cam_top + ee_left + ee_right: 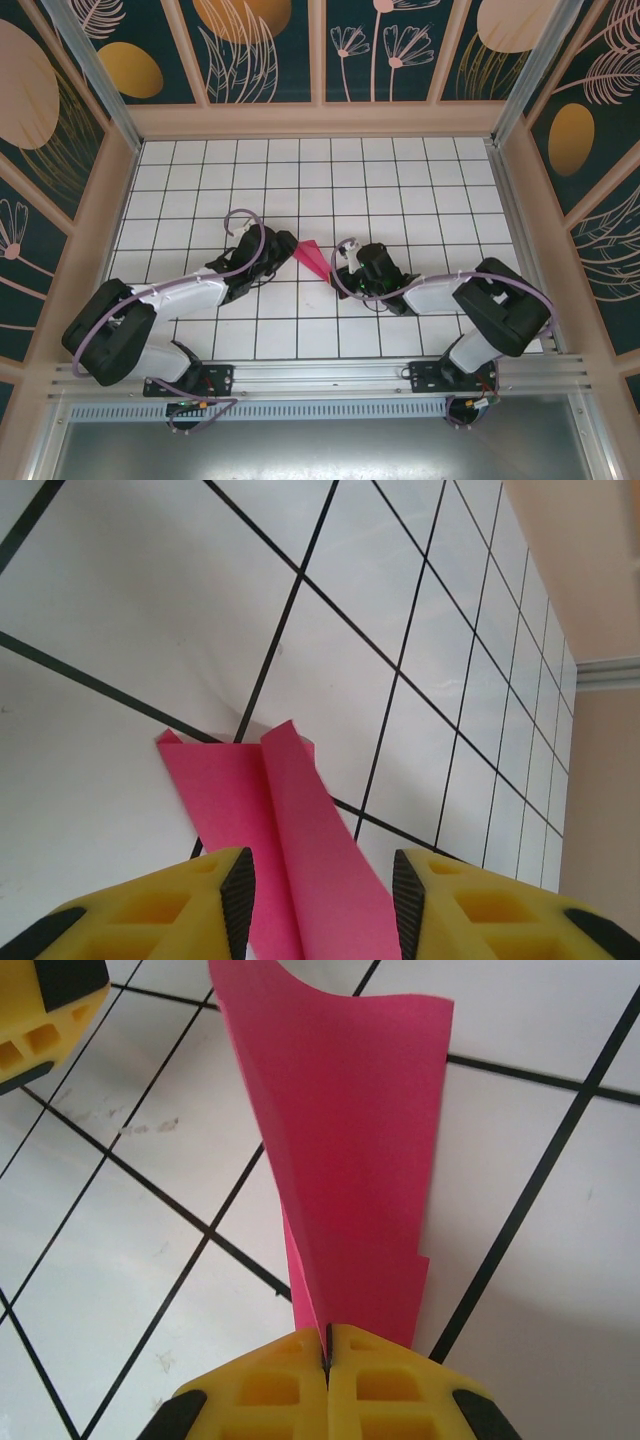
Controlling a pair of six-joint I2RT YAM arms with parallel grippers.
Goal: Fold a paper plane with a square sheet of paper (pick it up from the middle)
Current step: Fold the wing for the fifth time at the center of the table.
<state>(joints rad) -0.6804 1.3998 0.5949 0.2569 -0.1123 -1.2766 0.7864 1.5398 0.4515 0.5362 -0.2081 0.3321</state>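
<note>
Two robot arms meet over a paper plane near the middle of a white, black-gridded counter inside an enclosure whose walls carry dark panels with plant motifs. From above, the magenta-pink dart lies slantwise between the two, its broad end toward the left hand and its narrow tip at the right hand. The right wrist view shows the right hand clenched, its yellow fingers pressed together on the narrow end of the paper plane, which fans out away from the grip and curls at its far edge above the tiles. A yellow finger of the left hand sits at the upper left corner of that view, just beside the broad end. In the left wrist view the left hand is released, its jaws standing apart with the paper plane running between the two dark pads. Whether either pad touches the paper cannot be told. A raised fold runs along the middle of the pink sheet there, and its far edge ends over a black grid line, casting a soft shadow on the counter.
</note>
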